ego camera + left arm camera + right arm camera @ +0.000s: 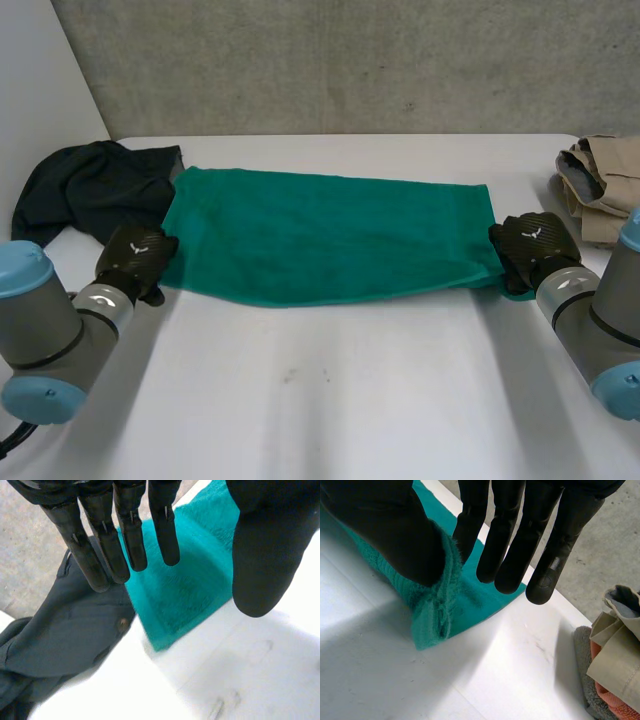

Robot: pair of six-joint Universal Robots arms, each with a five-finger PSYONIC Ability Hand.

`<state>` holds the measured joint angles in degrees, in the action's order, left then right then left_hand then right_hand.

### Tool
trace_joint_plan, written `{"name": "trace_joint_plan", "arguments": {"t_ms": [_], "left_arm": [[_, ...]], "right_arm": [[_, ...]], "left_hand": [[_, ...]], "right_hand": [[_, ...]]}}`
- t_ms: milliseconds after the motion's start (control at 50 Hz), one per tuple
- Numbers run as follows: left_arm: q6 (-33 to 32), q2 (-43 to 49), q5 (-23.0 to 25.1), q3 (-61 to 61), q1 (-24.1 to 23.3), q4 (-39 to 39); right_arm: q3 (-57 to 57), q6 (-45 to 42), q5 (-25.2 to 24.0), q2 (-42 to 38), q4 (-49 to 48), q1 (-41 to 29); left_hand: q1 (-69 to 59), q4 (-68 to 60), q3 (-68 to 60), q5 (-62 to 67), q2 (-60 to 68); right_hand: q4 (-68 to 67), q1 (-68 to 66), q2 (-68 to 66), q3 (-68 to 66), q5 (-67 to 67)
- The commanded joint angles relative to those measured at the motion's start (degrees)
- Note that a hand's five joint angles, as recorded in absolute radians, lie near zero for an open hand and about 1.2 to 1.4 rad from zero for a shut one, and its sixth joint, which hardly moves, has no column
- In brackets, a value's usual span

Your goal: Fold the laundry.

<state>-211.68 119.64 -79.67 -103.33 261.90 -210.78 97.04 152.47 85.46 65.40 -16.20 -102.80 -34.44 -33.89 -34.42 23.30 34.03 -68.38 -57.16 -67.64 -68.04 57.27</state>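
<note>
White table (330, 400), green towel (320, 235) spread flat across the middle, long side running left to right. Dark garment (85, 185) heaped at the far left, touching the towel's left end. Folded beige garment (605, 180) at the right edge, apart from the towel.

My left hand (135, 258) is at the towel's near left corner, my right hand (532, 245) at its near right corner.

Head view hides the finger state; the wrist views give it:
- Left wrist: fingers (131, 535) straight and side by side, thumb held well apart. The towel corner (185, 585) lies flat below them, nothing gripped. A button (121, 624) shows on the dark garment.
- Right wrist: thumb (385, 525) and straight fingers pinch a raised ridge of the towel corner (470, 600). A grey cloth (582, 680) and an orange one (610, 700) lie under the beige garment.
</note>
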Motion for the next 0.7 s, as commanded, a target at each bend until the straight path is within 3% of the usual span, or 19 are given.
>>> {"name": "trace_joint_plan", "arguments": {"t_ms": [20,200,400,700], "left_arm": [[-0.2,0.3,0.0,0.6,1.8,0.0],[-0.2,2.3,1.3,2.0,1.9,-0.7],[0.1,4.3,11.5,5.8,3.2,-0.7],[-0.7,12.4,11.6,17.1,3.0,4.6]], "right_arm": [[-0.2,0.1,0.0,0.0,-0.1,-0.1],[0.0,0.1,0.0,0.0,-0.1,-0.1],[0.0,0.1,0.0,0.0,-0.1,-0.1],[0.4,0.1,0.0,-0.3,-0.1,-0.2]], "left_hand": [[-9.6,-10.1,-9.6,10.7,10.0],[-14.1,-14.7,-14.2,15.3,14.5],[-3.5,-4.1,-3.6,4.7,4.0],[-9.4,-9.9,-9.4,10.5,9.8]], "right_hand": [[-11.6,-22.8,-12.4,-12.0,12.7],[-11.6,-22.8,-12.4,-12.0,12.7],[-11.6,-22.8,-12.4,-12.0,12.7],[-11.6,-22.8,-12.4,-12.0,12.7]]}}
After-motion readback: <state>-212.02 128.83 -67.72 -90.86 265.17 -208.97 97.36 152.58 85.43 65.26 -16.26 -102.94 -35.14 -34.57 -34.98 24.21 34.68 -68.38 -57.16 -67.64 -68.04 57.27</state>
